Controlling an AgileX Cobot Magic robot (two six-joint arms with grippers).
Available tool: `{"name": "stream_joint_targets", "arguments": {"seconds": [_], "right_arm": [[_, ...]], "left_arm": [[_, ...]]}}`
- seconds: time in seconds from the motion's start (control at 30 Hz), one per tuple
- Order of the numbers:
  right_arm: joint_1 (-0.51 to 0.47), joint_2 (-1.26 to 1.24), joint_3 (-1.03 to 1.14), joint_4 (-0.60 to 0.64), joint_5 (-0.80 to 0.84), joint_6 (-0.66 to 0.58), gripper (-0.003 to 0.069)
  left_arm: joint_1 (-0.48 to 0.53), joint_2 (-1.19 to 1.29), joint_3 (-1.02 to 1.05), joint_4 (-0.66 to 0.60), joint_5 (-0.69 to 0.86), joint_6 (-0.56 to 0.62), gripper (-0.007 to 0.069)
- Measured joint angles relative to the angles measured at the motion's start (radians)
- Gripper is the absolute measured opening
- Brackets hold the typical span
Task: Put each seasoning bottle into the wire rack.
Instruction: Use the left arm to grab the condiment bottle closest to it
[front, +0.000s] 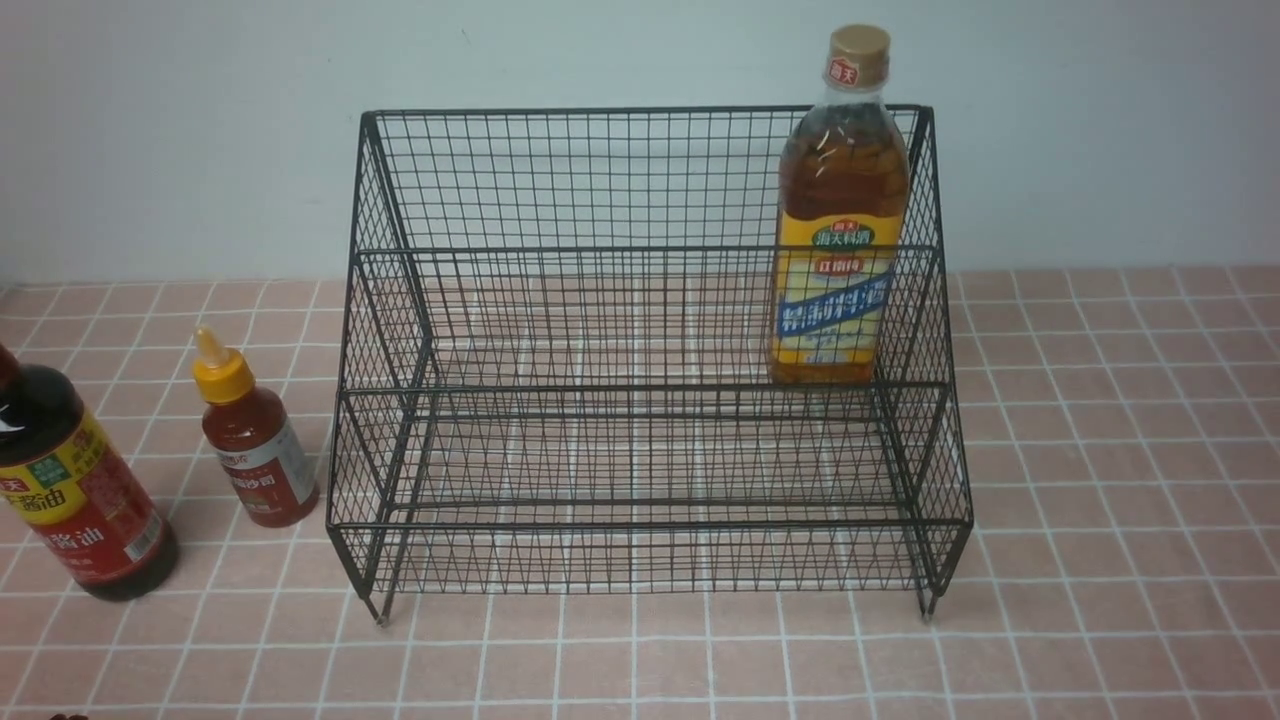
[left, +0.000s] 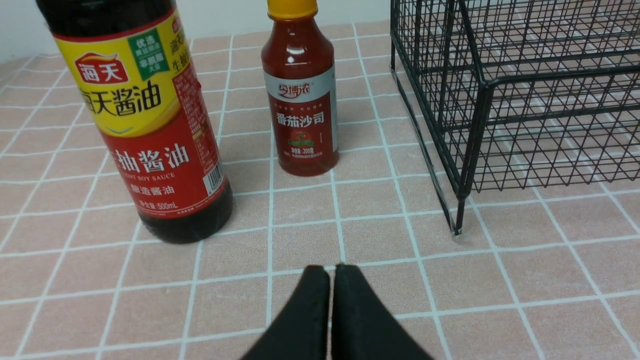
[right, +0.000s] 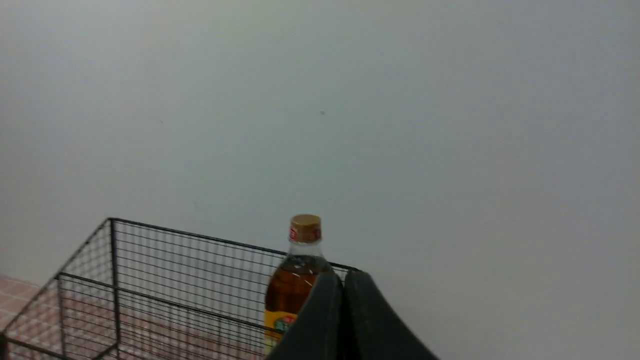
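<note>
Standing: one bottle (front: 838, 250) in rack (front: 640, 108), two bottles (front: 85, 480) (front: 255, 440) outside; left hand (left: 330, 271), right hand (right: 343, 278) closed.

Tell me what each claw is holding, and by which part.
Nothing is held. The left claw is shut and empty, clear of the soy-sauce bottle and red bottle; the right claw is shut and empty too.

The soy-sauce bottle (front: 75, 480) is cropped at left.
</note>
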Motion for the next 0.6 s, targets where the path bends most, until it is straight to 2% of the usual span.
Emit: {"name": "stream_joint_targets", "arguments": {"seconds": [0.27, 0.37, 0.43, 0.6], "right_arm": [[-0.221, -0.087, 0.452, 0.0, -0.223, 0.0, -0.0013], [-0.262, -0.151, 0.616, 0.0, -0.248, 0.0, -0.0013], [-0.284, -0.216, 0.691, 0.0, -0.222, 0.0, -0.0013], [-0.316, -0.307, 0.7, 0.0, -0.073, 0.001, -0.0013]], "left_arm": [[0.0, 0.0, 0.0, 0.0, 0.0, 0.0, -0.0007], [0.0, 0.0, 0.0, 0.0, 0.0, 0.0, -0.0007], [0.0, 0.0, 0.0, 0.0, 0.0, 0.0, -0.0007], [0.0, 0.0, 0.0, 0.0, -0.001, 0.0, -0.0007]]}}
